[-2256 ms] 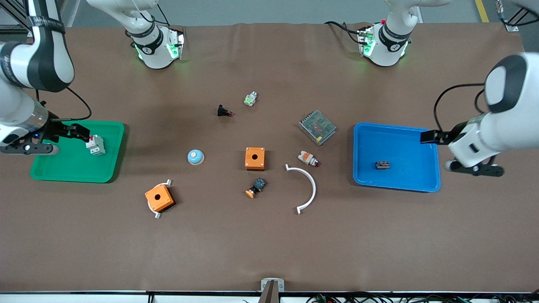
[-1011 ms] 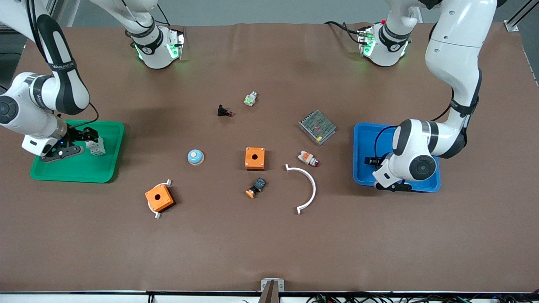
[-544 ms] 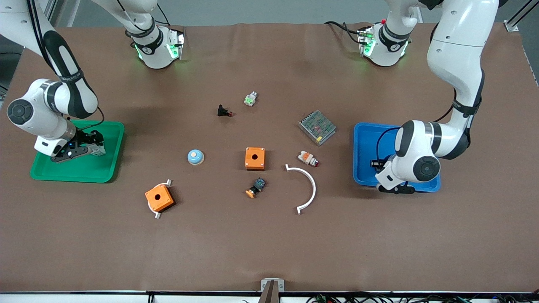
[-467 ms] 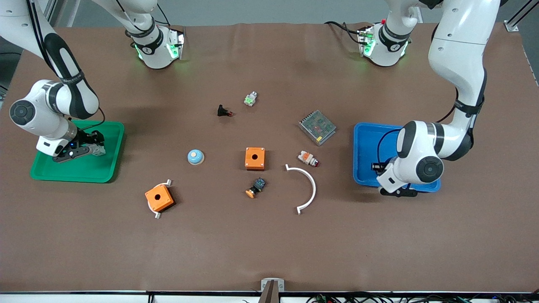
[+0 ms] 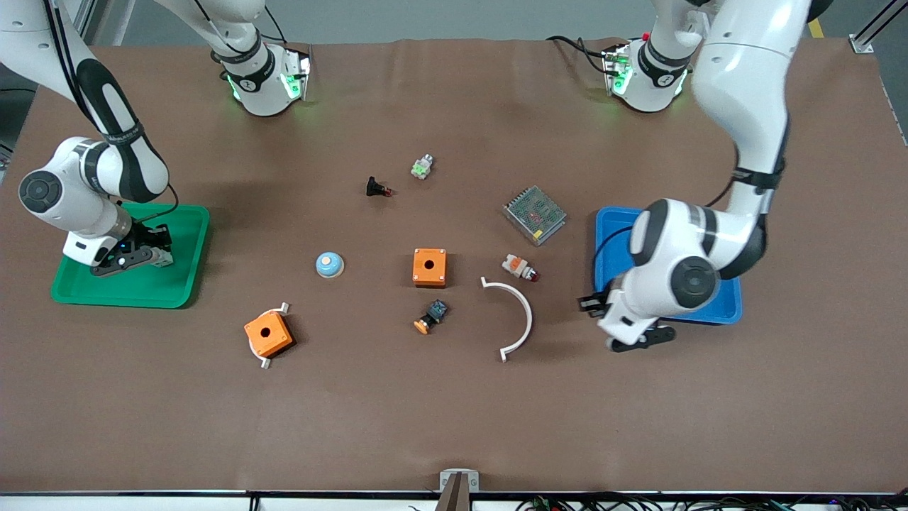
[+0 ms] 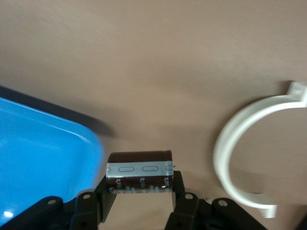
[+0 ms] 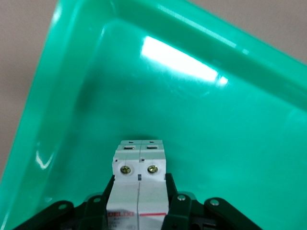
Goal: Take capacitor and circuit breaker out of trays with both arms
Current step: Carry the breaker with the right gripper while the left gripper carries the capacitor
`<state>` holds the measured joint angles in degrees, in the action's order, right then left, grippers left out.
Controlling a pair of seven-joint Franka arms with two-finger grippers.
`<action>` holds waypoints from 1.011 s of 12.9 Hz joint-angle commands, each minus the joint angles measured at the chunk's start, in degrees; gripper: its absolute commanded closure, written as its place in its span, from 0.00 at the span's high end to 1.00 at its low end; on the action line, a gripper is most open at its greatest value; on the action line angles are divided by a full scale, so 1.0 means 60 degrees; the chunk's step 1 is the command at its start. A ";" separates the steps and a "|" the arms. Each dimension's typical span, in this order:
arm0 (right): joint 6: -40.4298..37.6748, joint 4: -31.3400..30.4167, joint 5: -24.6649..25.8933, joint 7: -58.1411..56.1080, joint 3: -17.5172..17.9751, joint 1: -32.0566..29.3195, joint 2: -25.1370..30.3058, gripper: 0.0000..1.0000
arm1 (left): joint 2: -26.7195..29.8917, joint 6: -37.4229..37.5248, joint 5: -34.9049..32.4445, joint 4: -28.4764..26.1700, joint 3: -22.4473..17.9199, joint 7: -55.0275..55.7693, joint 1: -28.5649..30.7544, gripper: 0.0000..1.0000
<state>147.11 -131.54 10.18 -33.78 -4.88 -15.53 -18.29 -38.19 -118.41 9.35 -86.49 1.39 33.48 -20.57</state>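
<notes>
My left gripper is shut on the capacitor, a dark oblong with a silvery band. It holds it over the bare table just off the blue tray's edge, toward the white arc. In the left wrist view the fingers clamp both ends of the capacitor; the tray and arc flank it. My right gripper is low in the green tray, shut on the white breaker, which sits on the tray floor.
Mid-table lie two orange boxes, a black-and-blue button, a white-and-orange part, a blue dome, a mesh-topped metal unit, a black red-tipped part and a small green-and-white part.
My left gripper dropped onto the capacitor in the blue tray, took it and carried it out over the tray edge toward the white arc. My right gripper settled lower around the breaker.
</notes>
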 commanded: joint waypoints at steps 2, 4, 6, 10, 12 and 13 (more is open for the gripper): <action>-0.3400 0.1805 -0.0491 0.1538 0.0607 0.0885 0.0807 0.00 | -0.1090 -0.0943 0.0228 0.1333 -0.0085 0.2192 -0.0905 0.06; -0.3775 0.2439 -0.2026 0.1863 0.0725 0.1573 0.0895 0.00 | -0.1382 -0.2129 0.0286 0.1348 -0.0071 0.3233 -0.1447 0.09; -0.3733 0.2778 -0.2253 0.3381 0.0726 0.2555 0.0822 0.00 | -0.1734 -0.3680 0.0302 0.1348 -0.0085 0.4434 -0.1975 0.09; -0.3615 0.3436 -0.2327 0.6574 0.0726 0.4663 0.0136 0.00 | -0.2190 -0.4801 0.0287 0.1334 -0.0085 0.4881 -0.2387 0.45; -0.3571 0.3963 -0.2356 0.7704 0.0726 0.5296 -0.0566 0.00 | -0.2044 -0.4801 0.0054 0.1334 -0.0158 0.4864 -0.2474 0.92; -0.3252 0.4052 -0.2414 0.7927 0.0740 0.5443 -0.0874 0.00 | -0.1898 -0.4801 -0.0020 0.1305 -0.0158 0.4865 -0.2490 0.92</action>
<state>126.49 -111.20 -2.55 10.87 0.23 15.74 -18.76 -50.70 -147.24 9.95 -79.48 1.17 62.78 -34.86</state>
